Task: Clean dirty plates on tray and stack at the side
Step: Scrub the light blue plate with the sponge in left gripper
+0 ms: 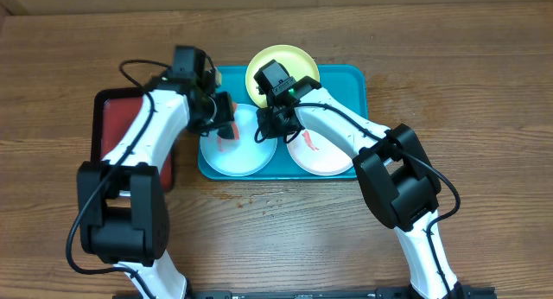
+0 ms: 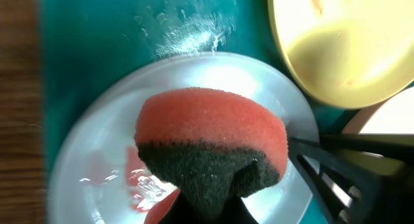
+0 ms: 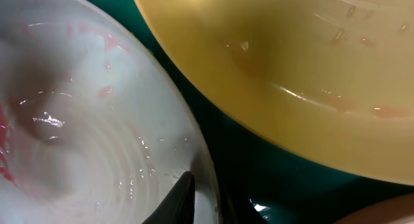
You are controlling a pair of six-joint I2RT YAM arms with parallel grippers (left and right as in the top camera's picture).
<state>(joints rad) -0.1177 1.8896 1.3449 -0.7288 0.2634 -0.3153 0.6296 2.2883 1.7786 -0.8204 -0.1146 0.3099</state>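
The teal tray (image 1: pixel 356 83) holds three plates. The light blue plate (image 1: pixel 238 154) lies at its left, wet, with red smears (image 2: pixel 139 179). My left gripper (image 1: pixel 223 124) is shut on a red sponge with a dark scrub side (image 2: pixel 210 143), which it holds above this plate. My right gripper (image 1: pixel 263 130) is shut on the right rim of the light blue plate (image 3: pixel 84 120), one finger inside (image 3: pixel 207 191). The yellow-green plate (image 1: pixel 259 66) lies at the tray's back and has faint orange marks (image 3: pixel 291 68). The white plate (image 1: pixel 324 152), with red smears, lies at the right.
A dark red tray with a black rim (image 1: pixel 121 130) lies on the wooden table to the left of the teal tray, under my left arm. Water drops glisten on the teal tray (image 2: pixel 187 33) behind the blue plate.
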